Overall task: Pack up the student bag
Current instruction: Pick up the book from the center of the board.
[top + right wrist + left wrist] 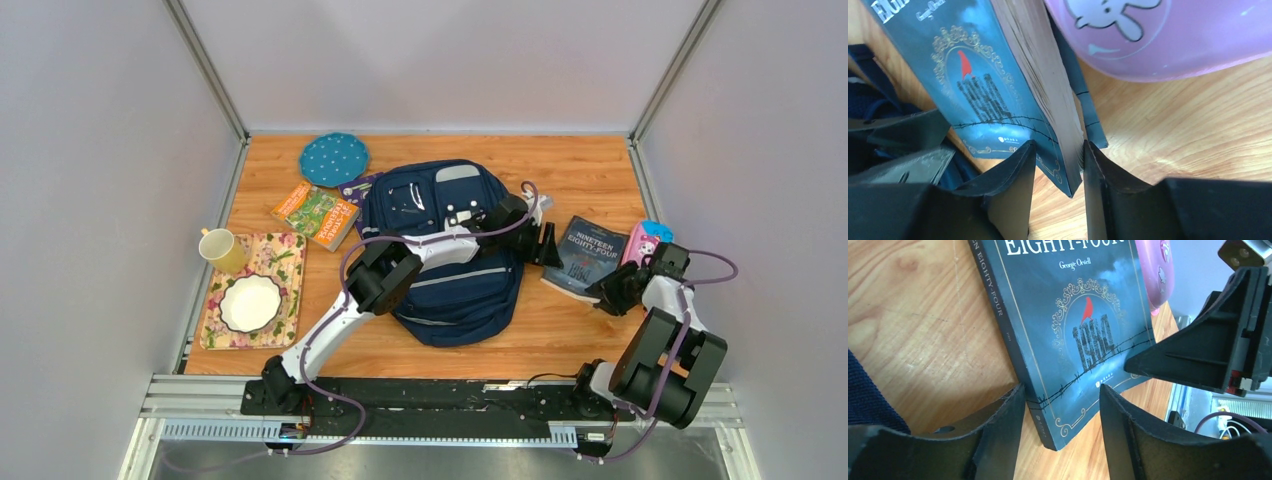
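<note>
Blue book [978, 90] corner between right tool's open jaws, left tool [1062, 392] open alongside

Wooden table [600, 170] between plain, seemingly white walls [440, 60]

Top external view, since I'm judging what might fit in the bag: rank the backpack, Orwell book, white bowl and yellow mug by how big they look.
1. backpack, by far the largest
2. Orwell book, though partly hidden
3. white bowl, a little smaller than the book
4. yellow mug, the smallest
</note>
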{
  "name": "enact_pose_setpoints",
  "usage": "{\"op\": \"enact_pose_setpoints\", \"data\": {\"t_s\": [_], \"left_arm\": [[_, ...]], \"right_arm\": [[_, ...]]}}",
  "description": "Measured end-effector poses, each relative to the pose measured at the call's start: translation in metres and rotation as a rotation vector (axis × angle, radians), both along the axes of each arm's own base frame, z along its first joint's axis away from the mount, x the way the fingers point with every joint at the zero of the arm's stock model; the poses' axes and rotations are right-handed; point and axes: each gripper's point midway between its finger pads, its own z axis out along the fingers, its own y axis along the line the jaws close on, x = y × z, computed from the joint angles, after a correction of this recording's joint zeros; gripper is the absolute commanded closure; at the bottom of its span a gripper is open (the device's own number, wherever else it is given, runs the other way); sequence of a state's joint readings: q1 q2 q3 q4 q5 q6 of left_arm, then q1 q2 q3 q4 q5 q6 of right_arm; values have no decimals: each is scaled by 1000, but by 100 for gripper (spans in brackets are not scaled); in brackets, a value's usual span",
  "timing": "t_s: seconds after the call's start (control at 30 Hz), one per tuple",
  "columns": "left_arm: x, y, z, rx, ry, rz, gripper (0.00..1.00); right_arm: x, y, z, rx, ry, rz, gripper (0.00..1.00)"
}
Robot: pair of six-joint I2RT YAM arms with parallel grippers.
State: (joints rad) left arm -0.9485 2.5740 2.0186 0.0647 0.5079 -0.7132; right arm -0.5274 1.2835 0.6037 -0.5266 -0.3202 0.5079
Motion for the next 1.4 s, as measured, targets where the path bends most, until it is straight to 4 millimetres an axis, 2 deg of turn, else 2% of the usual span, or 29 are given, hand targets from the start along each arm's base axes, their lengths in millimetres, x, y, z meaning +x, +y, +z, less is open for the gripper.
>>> {"op": "enact_pose_setpoints", "data": {"t_s": [0.03, 0.1, 0.17, 0.3, 0.33, 0.47, 0.57, 0.73, 0.83, 0.9, 0.93, 1.0, 1.1, 1.23, 1.33, 1.4], "left_arm": [[1, 1, 0, -3, 6, 2, 45], [5, 2, -2, 1, 11, 12, 50], [6, 3, -4, 3, 16, 18, 52], [8, 4, -6, 10, 18, 27, 59], [8, 4, -6, 12, 17, 29, 60], [7, 5, -8, 16, 24, 30, 64], [7, 5, -9, 21, 29, 31, 64], [5, 7, -7, 17, 23, 29, 45], [-3, 11, -1, 27, 13, 11, 34], [-11, 15, 4, 49, 10, -4, 22], [-13, 18, 8, 56, 2, -8, 22], [-18, 25, 20, 69, -16, -15, 22], [-22, 47, 51, 77, -58, -2, 22], [-10, 87, 117, 25, -138, 65, 22], [-3, 118, 168, -36, -210, 128, 21], [-1, 137, 189, -67, -242, 165, 21]], "right_arm": [[1, 2, 2, 5, -11, 5, 65], [3, 5, 7, 16, -38, 18, 54], [6, 8, 13, 28, -65, 32, 52], [11, 13, 22, 46, -117, 56, 55], [12, 14, 23, 50, -123, 59, 58], [15, 18, 25, 72, -142, 73, 100], [15, 18, 22, 74, -137, 79, 100], [16, 19, 26, 80, -138, 83, 100], [17, 23, 39, 86, -169, 100, 100], [19, 27, 49, 90, -203, 108, 100], [20, 29, 55, 93, -226, 114, 100], [21, 33, 65, 107, -260, 116, 100], [22, 42, 81, 143, -310, 115, 100], [20, 53, 109, 182, -386, 118, 100], [21, 60, 141, 200, -469, 139, 100], [22, 67, 163, 211, -529, 166, 100]]}}
